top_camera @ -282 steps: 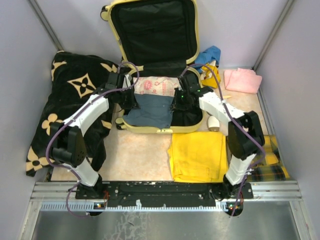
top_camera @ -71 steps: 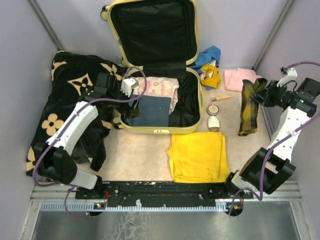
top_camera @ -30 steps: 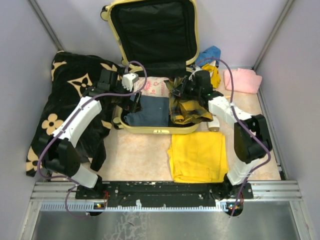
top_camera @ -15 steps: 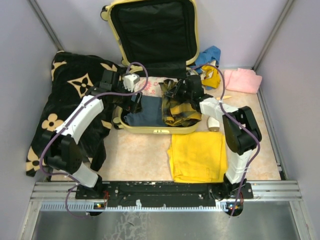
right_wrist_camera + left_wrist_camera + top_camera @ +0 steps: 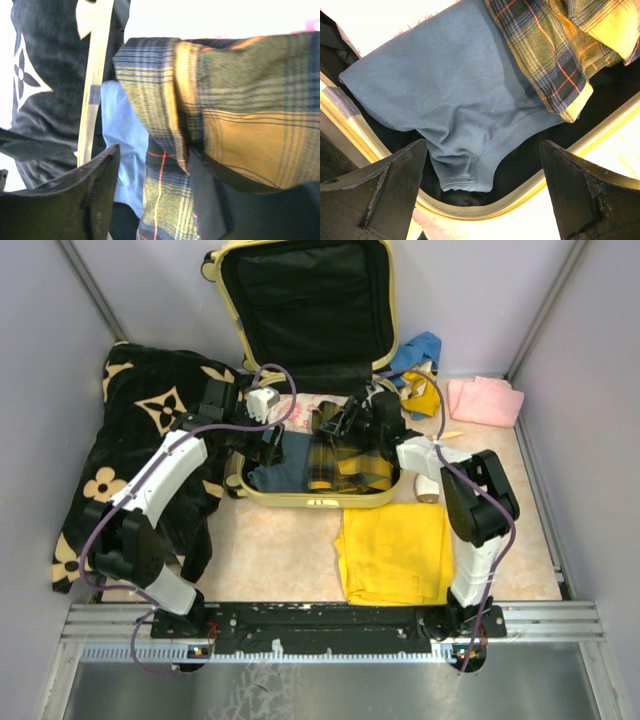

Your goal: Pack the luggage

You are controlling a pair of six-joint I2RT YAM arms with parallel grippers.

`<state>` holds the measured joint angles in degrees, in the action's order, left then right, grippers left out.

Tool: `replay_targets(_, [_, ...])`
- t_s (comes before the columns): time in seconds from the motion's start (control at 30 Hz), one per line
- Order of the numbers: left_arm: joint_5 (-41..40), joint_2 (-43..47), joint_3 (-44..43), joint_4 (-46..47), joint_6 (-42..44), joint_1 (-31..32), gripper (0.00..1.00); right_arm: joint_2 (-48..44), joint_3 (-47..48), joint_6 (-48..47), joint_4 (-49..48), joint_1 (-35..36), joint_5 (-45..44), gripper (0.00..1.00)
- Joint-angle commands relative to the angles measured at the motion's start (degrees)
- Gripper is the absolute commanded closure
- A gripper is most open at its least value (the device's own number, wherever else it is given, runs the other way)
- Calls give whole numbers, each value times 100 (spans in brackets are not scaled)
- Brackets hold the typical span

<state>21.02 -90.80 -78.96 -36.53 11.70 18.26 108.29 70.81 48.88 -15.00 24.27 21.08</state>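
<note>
The luggage lies open on the table, its black-lined lid standing up at the back. In its base lie a white patterned cloth, a blue garment and a plaid shirt. My right gripper hovers over the middle of the base, open. The plaid shirt still drapes over one finger and hangs in the gap. My left gripper is wide open and holds nothing, above the blue garment near the front rim. In its own view the left gripper frames that hem.
A black blanket with tan flowers lies left of the luggage. A folded yellow cloth sits in front at the right. A pink cloth, blue and yellow cloths and a small white item lie to the right. Walls close in on three sides.
My right gripper carried the plaid shirt leftward over the base, laid it flatter beside the blue garment, and its jaws opened. The left gripper opened and turned.
</note>
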Motion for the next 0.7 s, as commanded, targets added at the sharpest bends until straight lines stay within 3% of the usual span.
replay_targets(0.0, [155, 39, -279, -83, 211, -16, 0, -471, 543, -1024, 165, -10, 753, 36])
replay_targets(0.07, [308, 69, -323, -63, 333, -16, 0, -632, 636, -1449, 560, -84, 1141, 30])
replay_targets(0.2, [918, 147, -402, 163, 461, 0, 0, -1041, 649, -2213, 1244, -299, 1864, 29])
replay_targets(0.47, [1776, -698, -1264, 725, 95, 671, 6, -1963, 134, -3884, 2546, -749, 1689, 45])
replay_targets(0.67, [1741, -1717, -1970, 1153, -8, 1226, 18, -1853, -334, -4027, 2732, -762, 1583, 47])
